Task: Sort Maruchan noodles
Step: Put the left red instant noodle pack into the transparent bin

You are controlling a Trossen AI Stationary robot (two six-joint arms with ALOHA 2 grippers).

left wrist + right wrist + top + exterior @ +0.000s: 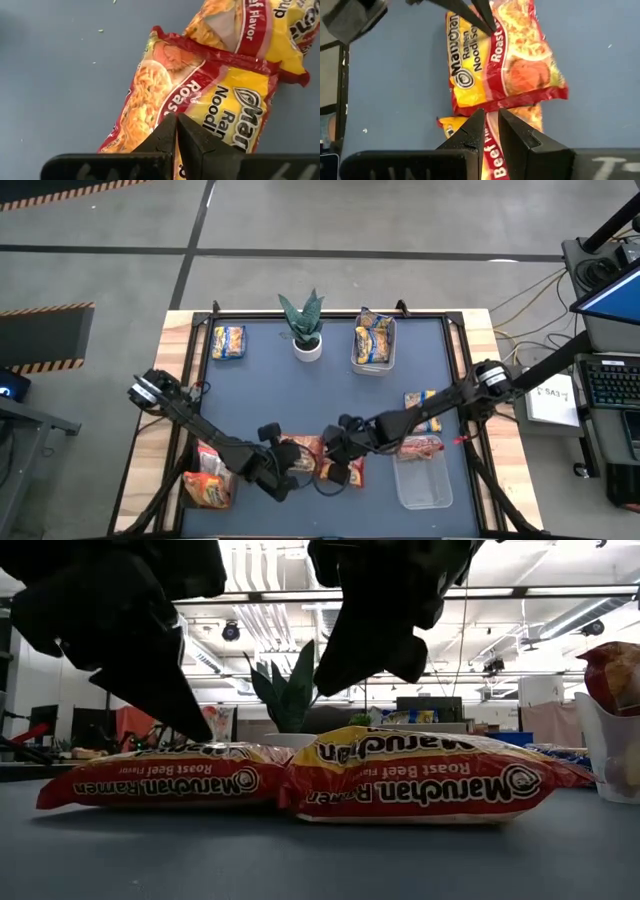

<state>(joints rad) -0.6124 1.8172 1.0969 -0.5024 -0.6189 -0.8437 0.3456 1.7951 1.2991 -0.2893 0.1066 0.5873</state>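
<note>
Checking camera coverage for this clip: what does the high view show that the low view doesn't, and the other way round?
Only the high view shows the table layout: a yellow-and-blue packet near the far left corner and a clear bin holding more. Only the low view lets you read "Roast Beef" on the two packets lying side by side. Both show the potted plant, and the left gripper and right gripper over those packets.

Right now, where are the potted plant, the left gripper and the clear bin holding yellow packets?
potted plant point(307, 345): high view, on its white pot.
left gripper point(176, 131): left wrist view, between its fingertips.
clear bin point(372, 366): high view, on its near rim.
</note>
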